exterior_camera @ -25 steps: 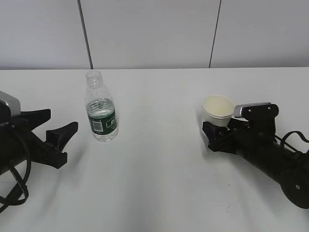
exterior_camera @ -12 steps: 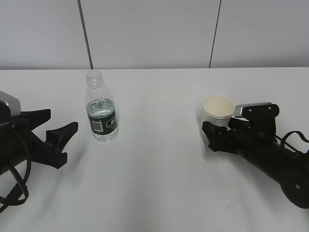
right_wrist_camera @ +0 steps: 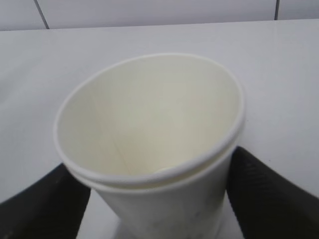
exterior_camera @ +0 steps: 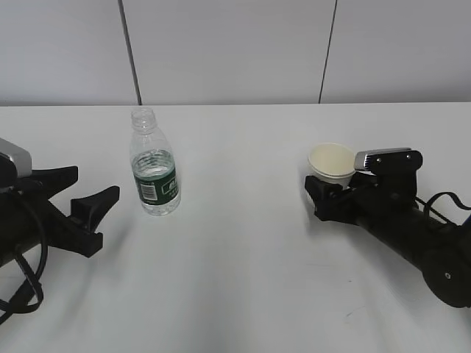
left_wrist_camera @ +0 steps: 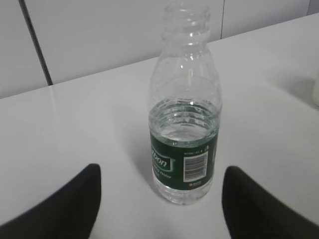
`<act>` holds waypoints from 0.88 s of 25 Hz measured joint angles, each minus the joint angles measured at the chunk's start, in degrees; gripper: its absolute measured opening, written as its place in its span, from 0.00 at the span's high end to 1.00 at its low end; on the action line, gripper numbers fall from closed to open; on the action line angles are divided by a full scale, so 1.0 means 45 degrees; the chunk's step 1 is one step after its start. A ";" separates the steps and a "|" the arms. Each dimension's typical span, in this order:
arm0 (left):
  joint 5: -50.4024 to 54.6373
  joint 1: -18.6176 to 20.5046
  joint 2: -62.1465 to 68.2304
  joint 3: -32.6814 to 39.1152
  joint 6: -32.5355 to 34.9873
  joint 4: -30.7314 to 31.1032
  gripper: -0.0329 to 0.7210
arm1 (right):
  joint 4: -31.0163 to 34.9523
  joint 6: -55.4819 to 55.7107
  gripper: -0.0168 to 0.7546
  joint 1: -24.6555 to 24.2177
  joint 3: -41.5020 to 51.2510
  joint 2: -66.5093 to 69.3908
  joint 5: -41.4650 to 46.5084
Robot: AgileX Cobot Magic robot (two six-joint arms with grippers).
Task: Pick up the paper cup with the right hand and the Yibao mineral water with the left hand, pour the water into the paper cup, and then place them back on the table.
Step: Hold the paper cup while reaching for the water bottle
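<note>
Right hand [exterior_camera: 329, 197] open around the paper cup [exterior_camera: 332, 167], fingers [right_wrist_camera: 269, 194] on both sides of the cup wall below the rolled rim, not yet gripping. Cup tilted a little toward the camera in the right wrist view, base apparently at or just off the table [exterior_camera: 243, 279]; hard to tell which. Best to close the fingers gently, then lift straight up, since thin paper crumples easily, and to level the cup before any pouring. Left hand [exterior_camera: 85, 206] spread wide, empty, low over the table. Yibao mineral water [exterior_camera: 154, 163] upright just ahead of it, centred between the two fingers [left_wrist_camera: 60, 209] but not yet between them, capless, roughly half full. Advance straight, close at the label, keep the neck vertical.
</note>
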 joint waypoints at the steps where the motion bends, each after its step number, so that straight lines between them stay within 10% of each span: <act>1: 0.0000 0.0000 0.0000 0.0000 0.0000 0.0000 0.34 | 0.0000 0.0000 0.13 0.0000 -0.0028 0.0000 0.0000; 22: 0.0000 0.0000 0.0000 0.0000 0.0000 0.0072 0.34 | -0.0047 0.0000 0.23 0.0000 -0.0279 0.0421 -0.0516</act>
